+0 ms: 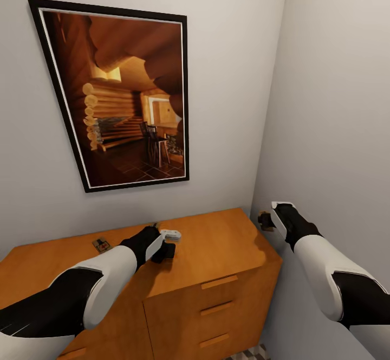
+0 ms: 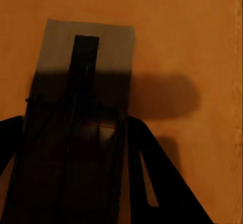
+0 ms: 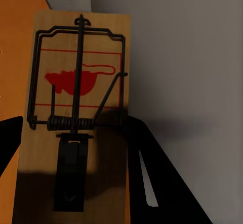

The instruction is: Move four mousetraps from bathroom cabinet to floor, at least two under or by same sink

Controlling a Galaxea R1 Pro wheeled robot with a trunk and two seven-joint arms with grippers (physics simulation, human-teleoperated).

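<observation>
The orange-brown cabinet [image 1: 216, 246] stands in the room's corner below me. One mousetrap [image 1: 101, 244] lies on its top near the back wall. Over the middle of the top, my left gripper [image 1: 165, 247] is shut on a second mousetrap [image 2: 86, 72], which sits between the dark fingers [image 2: 152, 173] in the left wrist view. My left gripper [image 2: 76, 128] shades that trap's near half. Past the cabinet's right edge, my right gripper [image 1: 266, 220] holds a third mousetrap [image 3: 76, 82] in the air close to the side wall. My right gripper [image 3: 73, 133] is shut on its long sides.
A large framed picture [image 1: 119, 94] hangs on the back wall above the cabinet. The grey side wall [image 1: 336, 105] runs close along the right arm. A bit of patterned bathroom floor [image 1: 250, 353] shows below the cabinet's drawer fronts [image 1: 216, 308].
</observation>
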